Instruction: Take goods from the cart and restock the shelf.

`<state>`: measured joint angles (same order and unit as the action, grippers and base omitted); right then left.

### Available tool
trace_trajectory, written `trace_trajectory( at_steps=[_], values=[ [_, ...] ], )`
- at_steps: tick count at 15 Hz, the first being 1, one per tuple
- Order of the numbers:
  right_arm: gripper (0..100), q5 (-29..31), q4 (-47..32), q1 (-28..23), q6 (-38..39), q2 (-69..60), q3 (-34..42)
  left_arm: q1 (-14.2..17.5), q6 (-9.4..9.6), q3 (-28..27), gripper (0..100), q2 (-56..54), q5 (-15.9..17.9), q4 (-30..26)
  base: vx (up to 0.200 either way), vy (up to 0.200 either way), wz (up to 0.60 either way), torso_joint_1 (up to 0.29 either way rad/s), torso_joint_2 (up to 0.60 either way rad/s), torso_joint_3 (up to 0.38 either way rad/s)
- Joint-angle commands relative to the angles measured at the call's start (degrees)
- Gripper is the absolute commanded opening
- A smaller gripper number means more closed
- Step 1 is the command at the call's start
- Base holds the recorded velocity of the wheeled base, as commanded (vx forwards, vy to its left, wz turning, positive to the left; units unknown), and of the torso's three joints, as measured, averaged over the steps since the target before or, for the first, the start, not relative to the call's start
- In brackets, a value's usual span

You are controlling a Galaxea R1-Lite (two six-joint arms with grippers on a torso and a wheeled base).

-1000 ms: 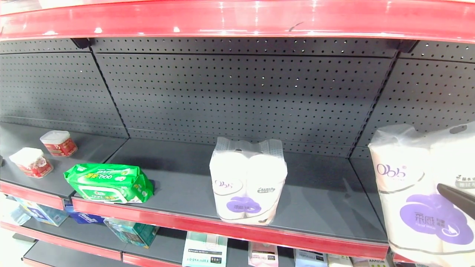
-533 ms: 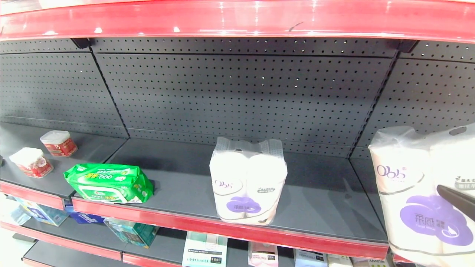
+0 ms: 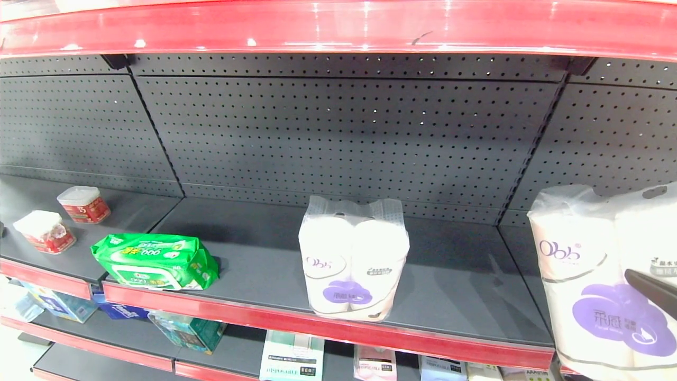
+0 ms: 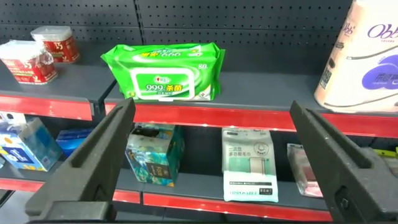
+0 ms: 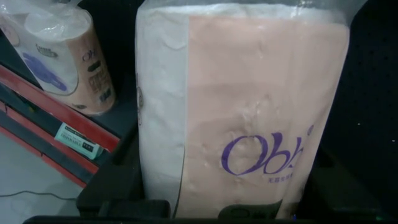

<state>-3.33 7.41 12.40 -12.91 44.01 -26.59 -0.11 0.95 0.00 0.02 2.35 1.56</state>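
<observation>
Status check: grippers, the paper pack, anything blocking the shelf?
Right gripper shut on toilet paper pack, near right side of shelf. Left gripper open, empty. Second pack stands mid-shelf; bare shelf between them.

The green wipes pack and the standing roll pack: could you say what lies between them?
Nothing: bare shelf between green wipes pack and standing roll pack, head view.

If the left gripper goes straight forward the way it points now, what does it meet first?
Most likely the red shelf edge, just under the green wipes pack; the left gripper, open, points about there. Depth is unclear, so it may pass just below.
</observation>
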Motion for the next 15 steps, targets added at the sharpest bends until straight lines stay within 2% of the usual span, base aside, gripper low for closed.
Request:
trace_trajectory(
  at_steps=[1, 12, 15],
  values=[
    [0, 0.0, 0.0, 0.1, 0.0, -0.1, 0.1, 0.0, 0.02, 0.0, 100, 0.0, 0.0, 0.0, 0.000, 0.000, 0.00, 0.000, 0.00, 0.000],
    [0, 1.4, -0.2, -1.1, -0.3, -1.8, 2.8, -0.1, -0.07, 0.0, 100, 0.0, -0.3, 0.1, 0.000, 0.000, 0.00, 0.000, 0.00, 0.000],
    [0, 1.6, -0.2, -2.0, -0.4, -1.8, 3.0, -0.1, 0.02, 0.0, 100, 0.0, -0.2, -1.7, 0.000, 0.000, 0.00, 0.000, 0.00, 0.000]
  ],
)
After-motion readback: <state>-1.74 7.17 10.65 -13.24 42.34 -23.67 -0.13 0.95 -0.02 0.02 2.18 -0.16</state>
